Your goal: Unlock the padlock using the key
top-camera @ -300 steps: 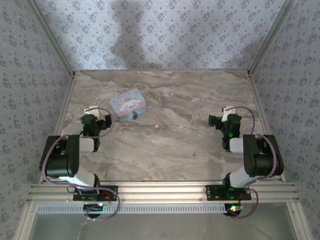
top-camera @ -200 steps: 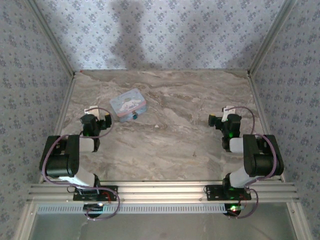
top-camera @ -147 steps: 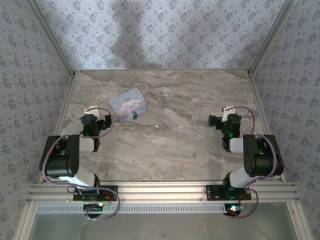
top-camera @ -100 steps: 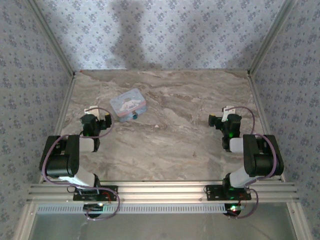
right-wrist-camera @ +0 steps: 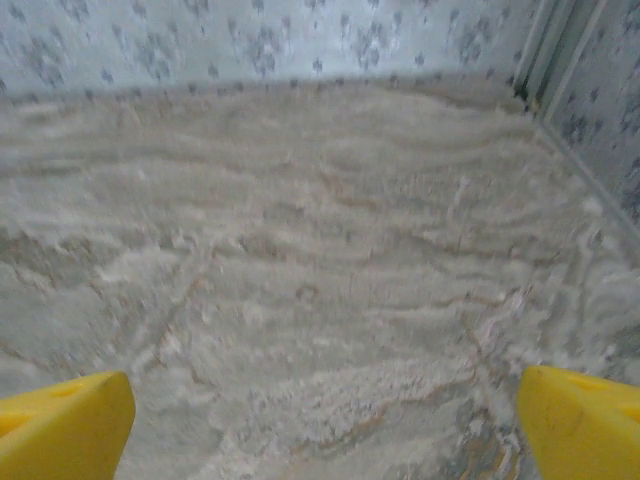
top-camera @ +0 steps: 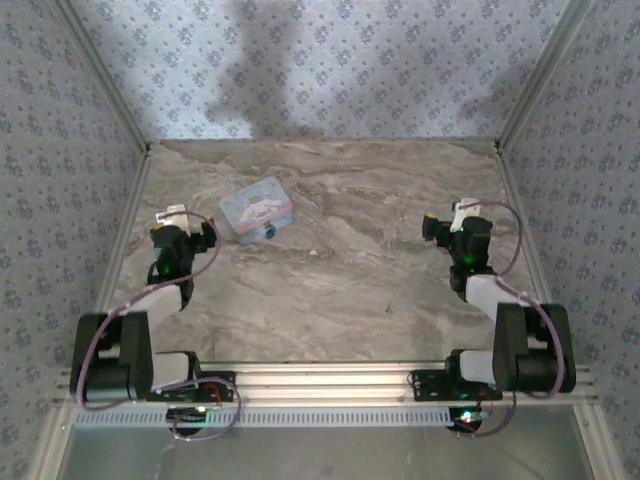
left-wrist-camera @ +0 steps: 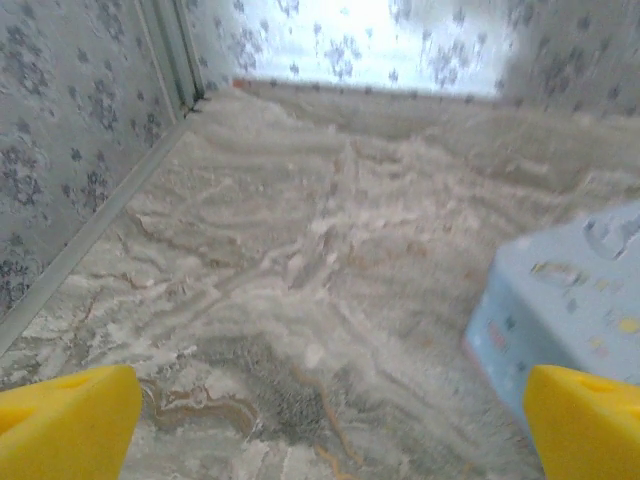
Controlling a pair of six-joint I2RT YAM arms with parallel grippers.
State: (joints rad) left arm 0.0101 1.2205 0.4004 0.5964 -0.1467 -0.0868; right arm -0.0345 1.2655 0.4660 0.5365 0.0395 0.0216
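- The padlock [top-camera: 268, 232] sits tight against the near side of the tin box [top-camera: 257, 207] on the bench [top-camera: 350, 290], probably hung on its clasp, so you will likely have to come at it from the front
- Your left end effector [top-camera: 184, 230] hovers just beside the box, released and empty, well placed to steady the lock
- Your right end effector [top-camera: 452, 228] is well apart over bare bench, also released, holding nothing

Top camera looks down; both wrist cameras skim the same table [top-camera: 340, 290] closely.
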